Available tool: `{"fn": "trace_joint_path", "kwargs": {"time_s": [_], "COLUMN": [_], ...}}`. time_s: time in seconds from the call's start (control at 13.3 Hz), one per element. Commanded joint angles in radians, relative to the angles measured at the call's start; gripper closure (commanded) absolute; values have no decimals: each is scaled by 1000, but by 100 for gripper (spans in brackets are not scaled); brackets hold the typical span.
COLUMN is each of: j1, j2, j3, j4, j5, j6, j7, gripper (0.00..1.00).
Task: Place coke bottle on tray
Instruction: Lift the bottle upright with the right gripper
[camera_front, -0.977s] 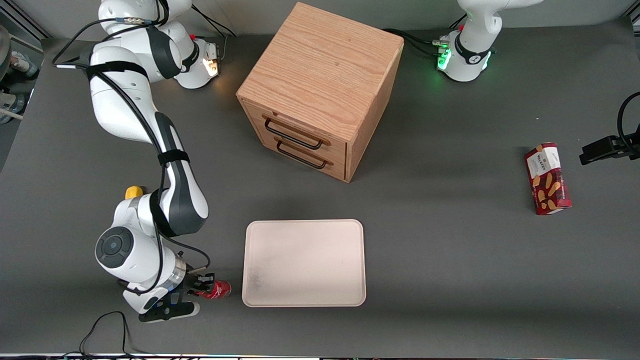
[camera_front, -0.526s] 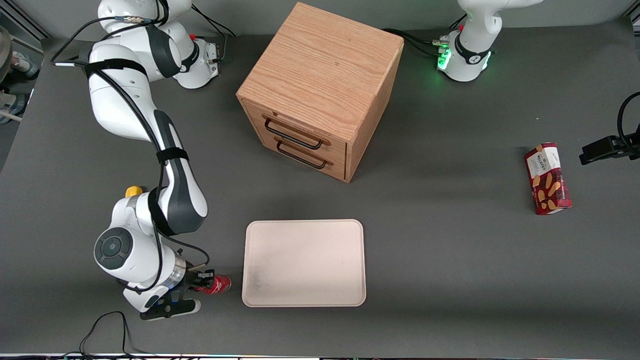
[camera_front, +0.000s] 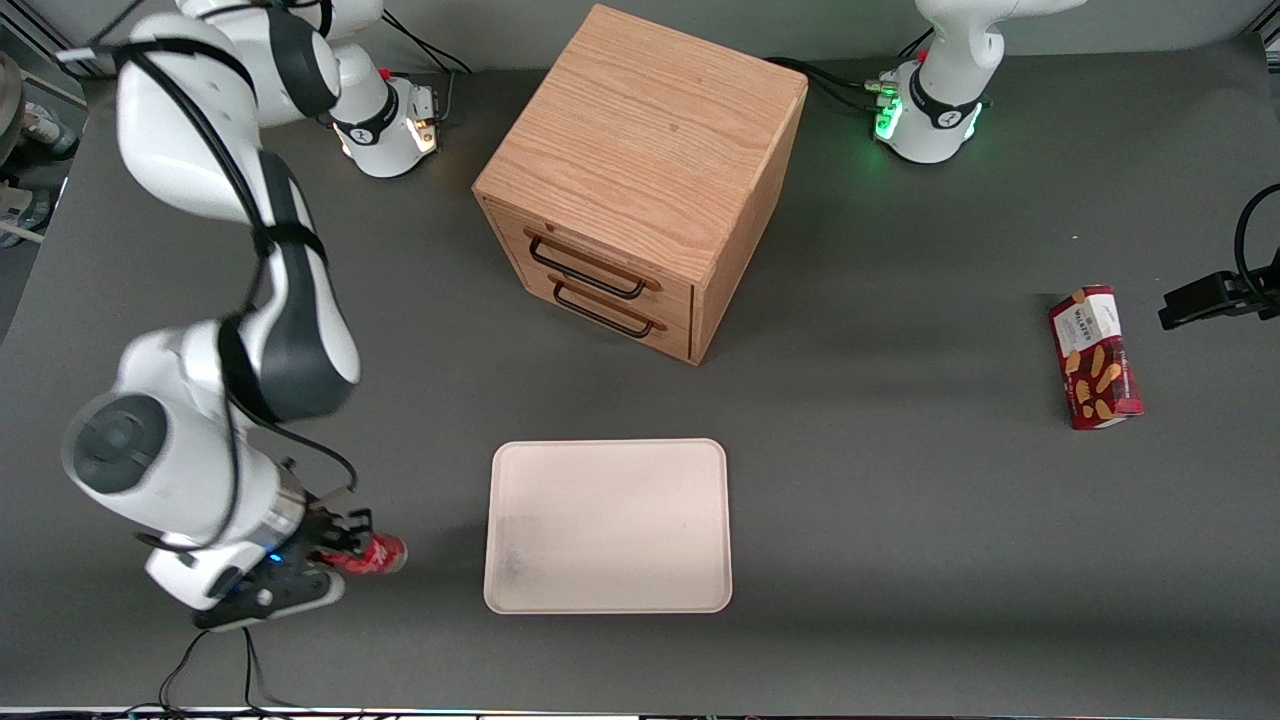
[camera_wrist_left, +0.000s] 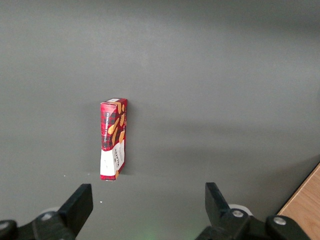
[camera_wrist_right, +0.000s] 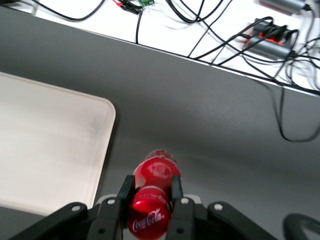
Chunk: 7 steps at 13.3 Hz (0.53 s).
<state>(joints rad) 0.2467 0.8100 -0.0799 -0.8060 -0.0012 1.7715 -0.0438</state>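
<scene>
gripper clamped on the coke bottle, bottle held above the grey table, at nine o'clock from the cream tray, apart from its rim, wooden cabinet at twelve o'clock from the tray

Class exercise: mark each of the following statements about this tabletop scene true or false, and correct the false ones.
1. The end effector is shut on the coke bottle. True.
2. The coke bottle already rests on the tray. False: it is off the tray, held toward the working arm's end of the table.
3. Both drawers of the wooden cabinet are closed. True.
4. The snack box lies on the tray. False: it lies on the table toward the parked arm's end.
5. The tray is nearer to the front camera than the cabinet. True.
</scene>
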Motion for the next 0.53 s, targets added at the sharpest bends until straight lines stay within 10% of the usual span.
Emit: {"fn": "trace_joint_path", "kwargs": {"time_s": [0.0, 0.45], "j1": [0, 5], "j2": [-116, -288], "j3": [3, 12], "j4": [-25, -28], "j5": [-16, -13], "j6": [-90, -276], "j7": [-44, -73], "gripper": [100, 100]}}
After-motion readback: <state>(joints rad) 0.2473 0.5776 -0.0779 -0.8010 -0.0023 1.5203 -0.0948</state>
